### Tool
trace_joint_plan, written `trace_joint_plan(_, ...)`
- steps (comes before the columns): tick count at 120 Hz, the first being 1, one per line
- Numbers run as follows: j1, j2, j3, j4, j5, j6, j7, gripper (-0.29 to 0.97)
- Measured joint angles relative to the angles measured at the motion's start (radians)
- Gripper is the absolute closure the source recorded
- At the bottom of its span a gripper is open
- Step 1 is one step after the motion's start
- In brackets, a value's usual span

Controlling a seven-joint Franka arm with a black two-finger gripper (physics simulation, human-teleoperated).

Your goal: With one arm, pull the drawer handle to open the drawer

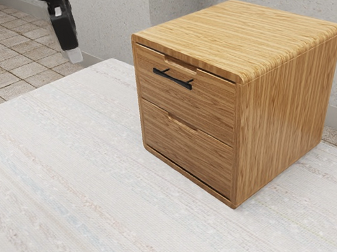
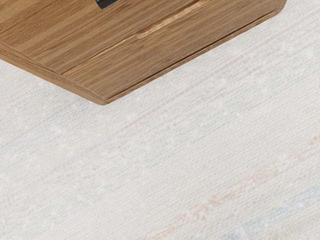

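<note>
A wooden two-drawer cabinet (image 1: pixel 273 118) stands on the pale table (image 1: pixel 81 182). Its top drawer (image 1: pixel 207 106) carries a black bar handle (image 1: pixel 172 79) and sits flush with the cabinet front. The lower drawer (image 1: pixel 191 146) has only a shallow groove. My gripper (image 1: pixel 73 54) hangs in the air at the exterior view's upper left, well away from the handle and about level with it. It holds nothing. In the wrist view the cabinet front (image 2: pixel 100 50) lies ahead of the hand, with a bit of the handle (image 2: pixel 106 3) at the picture's edge.
The table stretches wide in front of the cabinet (image 2: pixel 200 165). A tiled floor (image 1: pixel 4 66) and a grey wall (image 1: pixel 111 6) lie behind my arm at the exterior view's left.
</note>
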State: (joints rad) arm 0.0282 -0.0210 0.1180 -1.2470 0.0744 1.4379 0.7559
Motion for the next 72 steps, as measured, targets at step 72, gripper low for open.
trace_joint_plan(72,0.014,0.08,-0.095,-0.144,0.103,0.302,0.573,0.02)
